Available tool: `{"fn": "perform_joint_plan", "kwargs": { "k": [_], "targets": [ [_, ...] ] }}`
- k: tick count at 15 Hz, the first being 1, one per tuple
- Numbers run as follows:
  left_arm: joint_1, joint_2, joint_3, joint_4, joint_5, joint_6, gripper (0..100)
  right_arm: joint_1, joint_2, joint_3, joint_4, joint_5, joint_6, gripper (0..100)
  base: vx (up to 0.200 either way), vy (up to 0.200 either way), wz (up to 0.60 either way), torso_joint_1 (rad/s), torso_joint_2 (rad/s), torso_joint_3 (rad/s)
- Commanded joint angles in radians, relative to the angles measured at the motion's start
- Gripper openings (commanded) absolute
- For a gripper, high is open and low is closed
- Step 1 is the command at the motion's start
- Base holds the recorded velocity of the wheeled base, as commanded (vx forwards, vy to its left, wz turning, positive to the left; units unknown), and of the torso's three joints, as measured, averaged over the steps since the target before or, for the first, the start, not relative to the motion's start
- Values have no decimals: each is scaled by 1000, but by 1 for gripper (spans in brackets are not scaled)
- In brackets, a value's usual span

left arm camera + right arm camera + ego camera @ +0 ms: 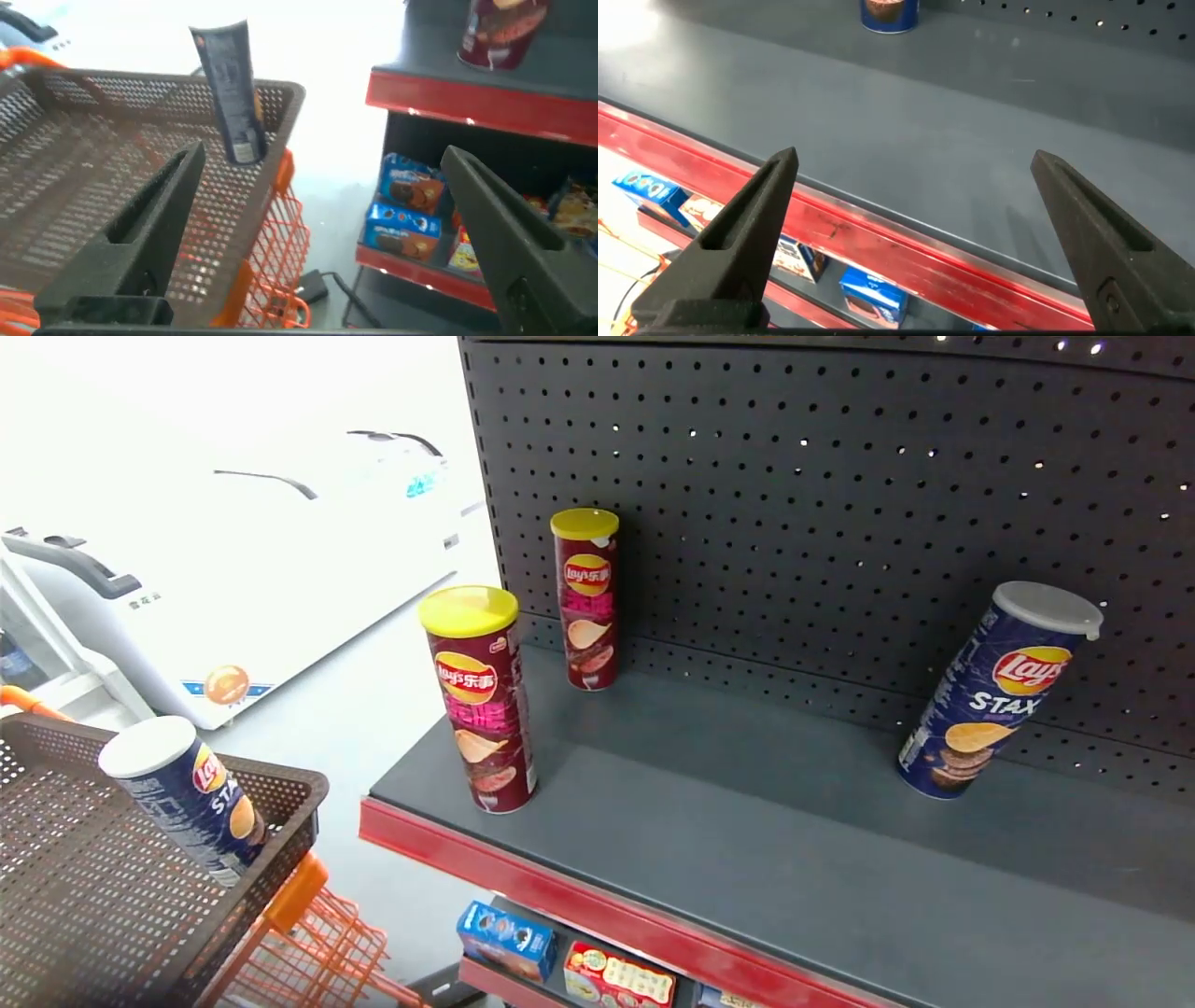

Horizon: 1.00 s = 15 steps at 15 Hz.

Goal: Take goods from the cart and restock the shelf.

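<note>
Your right gripper (913, 157) hung wide open over the grey shelf deck (747, 840), near its red front edge (878, 229). Bare deck ran ahead to one blue shelf can (889, 13) at the pegboard (840, 504), with two maroon cans (478, 709) (586, 607) off to its left. Your left gripper (322, 154), also open, hung over the cart basket (112, 93), a second blue can (229, 89) ahead.

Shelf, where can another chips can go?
The shelf is bare between the front maroon can and the blue can by the pegboard, and along its red front edge. Crowded only at the left end, near the back maroon can.
</note>
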Motion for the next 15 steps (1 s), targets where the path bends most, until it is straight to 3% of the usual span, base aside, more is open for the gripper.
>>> {"fn": "perform_joint_plan", "kwargs": {
  "k": [1, 2, 4, 7, 9, 10, 11, 13, 14, 15],
  "targets": [
    [40, 324, -258, 41, 114, 72, 100, 0, 0, 0, 0, 0, 0, 100, 0, 0, 0, 0, 0, 0],
    [43, 412, -266, 32, 177, 41, 100, 0, 0, 0, 0, 0, 0, 100, 0, 0, 0, 0, 0, 0],
    [9, 510, -271, 15, 195, 31, 100, 0, 0, 0, 0, 0, 0, 100, 0, 0, 0, 0, 0, 0],
    [92, 622, -272, 6, 189, 21, 100, 0, 0, 0, 0, 0, 0, 100, 0, 0, 0, 0, 0, 0],
    [202, 677, -260, -30, 132, 18, 100, 0, 0, 0, 0, 0, 0, 100, 0, 0, 0, 0, 0, 0],
    [275, 709, -235, -63, 33, 20, 100, 0, 0, 0, 0, 0, 0, 100, 0, 0, 0, 0, 0, 0],
    [298, 732, -220, -89, 20, 20, 100, 0, 0, 0, 0, 0, 0, 100, 0, 0, 0, 0, 0, 0],
    [333, 906, -111, -372, -10, 18, 100, 0, 0, 0, 0, 0, 0, 100, 0, 0, 0, 0, 0, 0],
    [334, 956, -84, -462, -15, 18, 100, 0, 0, -2, 0, 0, 0, 100, 0, 0, 0, 0, 0, 0],
    [351, 1064, -33, -637, -30, 18, 100, 0, 0, 0, 0, 0, 0, 100, 0, 0, 0, 0, 0, 0]
  ]
}}
